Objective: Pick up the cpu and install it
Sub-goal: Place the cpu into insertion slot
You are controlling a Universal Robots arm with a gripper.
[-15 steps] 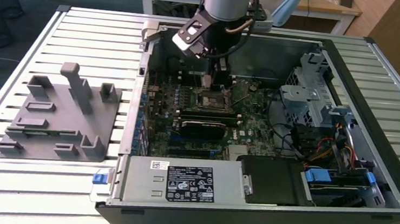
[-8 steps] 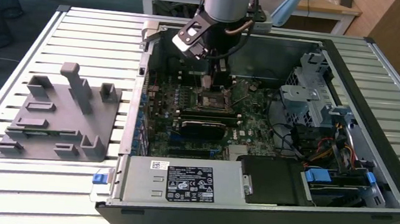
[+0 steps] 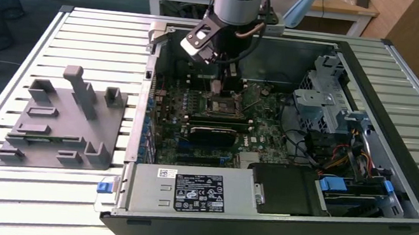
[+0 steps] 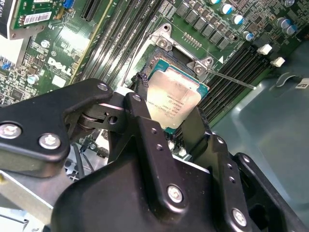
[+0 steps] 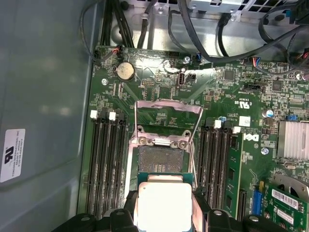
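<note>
1. Currently, my pincer [image 3: 218, 86]: reaching down into the open computer case [image 3: 395, 77], pinched on the cpu [image 5: 164, 202], one black finger [image 4: 143, 126] on each of two opposite edges.
2. Cpu: silvery-grey top facing up and showing in both wrist views, held just over the near side of the socket [image 5: 161, 158]. I cannot tell whether it touches the socket.
3. Socket: open, its bare contact field showing and its metal retention frame [image 5: 169, 108] swung back onto the motherboard [image 5: 159, 77].
4. Memory slots [image 5: 106, 164]: long dark rows on either side of the socket.
5. Grey fixture tray [image 3: 56, 132]: on the slatted table [image 3: 36, 193], outside the case on the exterior view's left, well apart from my pincer.
</note>
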